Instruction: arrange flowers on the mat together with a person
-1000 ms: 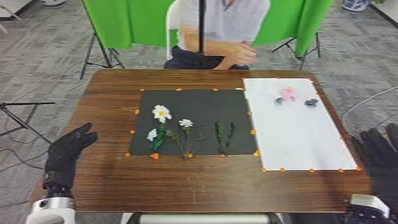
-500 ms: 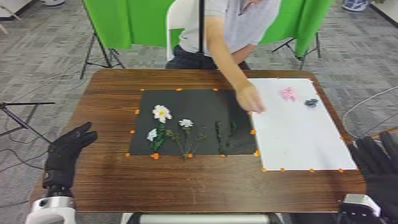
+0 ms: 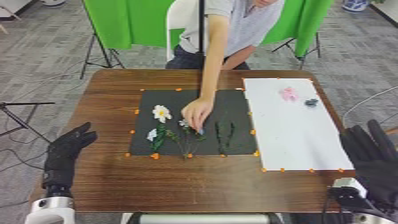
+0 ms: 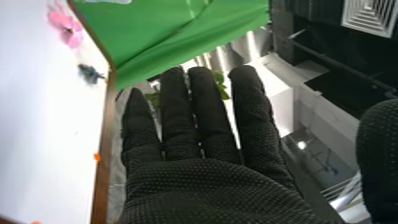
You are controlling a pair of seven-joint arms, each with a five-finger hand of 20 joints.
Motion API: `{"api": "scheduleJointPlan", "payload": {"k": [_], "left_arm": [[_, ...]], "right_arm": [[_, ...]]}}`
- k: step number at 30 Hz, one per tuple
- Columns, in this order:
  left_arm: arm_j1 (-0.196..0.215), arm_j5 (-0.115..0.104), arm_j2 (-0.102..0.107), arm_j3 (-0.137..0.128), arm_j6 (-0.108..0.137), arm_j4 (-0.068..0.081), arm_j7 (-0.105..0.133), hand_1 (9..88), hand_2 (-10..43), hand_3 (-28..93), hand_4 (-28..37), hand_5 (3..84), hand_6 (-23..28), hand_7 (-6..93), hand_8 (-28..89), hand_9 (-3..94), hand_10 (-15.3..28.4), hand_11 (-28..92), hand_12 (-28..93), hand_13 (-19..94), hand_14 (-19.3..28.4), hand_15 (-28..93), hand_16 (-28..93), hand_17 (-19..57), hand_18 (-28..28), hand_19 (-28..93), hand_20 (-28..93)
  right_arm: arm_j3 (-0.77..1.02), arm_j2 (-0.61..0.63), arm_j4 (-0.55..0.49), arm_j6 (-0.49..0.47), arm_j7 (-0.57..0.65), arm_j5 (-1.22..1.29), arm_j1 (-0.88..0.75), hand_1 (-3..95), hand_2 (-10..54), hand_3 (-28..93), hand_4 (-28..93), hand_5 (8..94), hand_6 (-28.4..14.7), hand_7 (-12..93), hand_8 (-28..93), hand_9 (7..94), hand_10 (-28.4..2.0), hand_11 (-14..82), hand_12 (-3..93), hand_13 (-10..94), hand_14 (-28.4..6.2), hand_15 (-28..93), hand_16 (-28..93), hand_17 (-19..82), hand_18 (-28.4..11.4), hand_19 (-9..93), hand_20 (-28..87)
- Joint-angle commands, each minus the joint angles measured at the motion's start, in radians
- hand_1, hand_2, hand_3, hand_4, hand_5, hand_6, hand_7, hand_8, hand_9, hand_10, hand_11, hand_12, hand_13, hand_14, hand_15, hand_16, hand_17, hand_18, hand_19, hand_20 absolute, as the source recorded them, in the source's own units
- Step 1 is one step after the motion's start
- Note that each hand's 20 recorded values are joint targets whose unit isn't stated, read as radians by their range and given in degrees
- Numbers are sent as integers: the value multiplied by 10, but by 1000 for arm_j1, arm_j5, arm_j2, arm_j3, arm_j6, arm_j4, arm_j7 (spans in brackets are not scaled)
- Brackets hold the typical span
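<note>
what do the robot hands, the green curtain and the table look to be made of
Left robot hand and right robot hand: matte black knit fabric gloves, from the fine dotted weave up close. Curtain: probably smooth cloth, as it hangs in soft folds. Table: brown wood or wood-look laminate, with streaky grain.
</note>
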Motion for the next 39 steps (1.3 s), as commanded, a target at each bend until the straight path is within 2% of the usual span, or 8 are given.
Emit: {"api": "scheduleJointPlan", "payload": {"k": [1, 18, 21, 29, 31, 33, 36, 39], "left_arm": [[13, -2, -9, -4, 0, -1, -4, 259, -4, 698, -273, 503, 56, 105, -64, 507, 149, 191, 120, 429, 170, 131, -10, 131, 111, 48, 206], [14, -1, -11, -4, 0, 0, -3, 259, -5, 699, -272, 503, 56, 105, -64, 507, 149, 191, 120, 429, 170, 130, -10, 131, 111, 49, 205], [16, -1, -11, -5, 1, 0, -2, 260, -5, 698, -272, 503, 56, 105, -64, 507, 149, 191, 120, 429, 170, 132, -9, 131, 111, 49, 204], [18, -4, -11, -7, 6, -2, 0, 259, -6, 698, -272, 503, 57, 104, -64, 507, 148, 190, 120, 429, 170, 131, -10, 131, 111, 49, 204], [15, -4, -12, -6, 7, -1, -1, 259, -5, 698, -272, 503, 56, 105, -64, 507, 148, 190, 120, 430, 170, 131, -10, 131, 111, 49, 204], [15, -5, -10, -4, 8, -2, 2, 259, -6, 698, -272, 502, 56, 105, -64, 507, 149, 190, 120, 429, 170, 131, -10, 131, 111, 49, 204], [10, -5, -7, -2, 9, -1, 5, 259, -6, 699, -272, 502, 56, 105, -64, 507, 148, 191, 120, 429, 170, 130, -10, 131, 111, 49, 205], [8, -5, -5, 1, 11, 0, 7, 259, -5, 699, -271, 504, 57, 104, -65, 507, 148, 191, 120, 430, 171, 130, -10, 131, 111, 48, 204]], "right_arm": [[-28, 22, -4, 50, 19, -13, 43, 22, 61, 768, -198, 452, -13, 101, -88, 463, -143, 53, 94, 364, -115, 134, 75, 199, -126, 13, 256], [-25, 32, -5, 45, 15, -30, 40, 29, 48, 772, -195, 459, -14, 105, -89, 468, -144, 54, 95, 369, -114, 134, 77, 202, -125, 12, 256], [-76, 55, 9, 103, 44, -47, 119, 31, 45, 770, -195, 462, -14, 105, -89, 471, -144, 55, 95, 369, -114, 134, 77, 202, -125, 12, 256], [-69, 132, 21, 130, 73, -95, 176, 47, 30, 768, -192, 466, -14, 108, -89, 472, -145, 55, 96, 369, -113, 134, 77, 201, -124, 12, 257], [-70, 186, 29, 193, 114, -159, 219, 66, 18, 763, -191, 469, -15, 110, -88, 474, -146, 57, 99, 372, -113, 136, 78, 203, -125, 14, 258], [-70, 249, 31, 283, 245, -296, 272, 85, 7, 755, -190, 475, -16, 114, -87, 483, -149, 61, 104, 378, -114, 138, 79, 213, -127, 19, 264], [-46, 335, 53, 282, 461, -554, 343, 121, -15, 733, -169, 480, -22, 119, -87, 487, -156, 59, 115, 396, -122, 142, 85, 242, -132, 25, 293], [-46, 425, 102, 212, 650, -786, 422, 148, -41, 717, -164, 465, -30, 106, -83, 466, -157, 55, 119, 424, -134, 148, 95, 272, -137, 59, 326]]}}
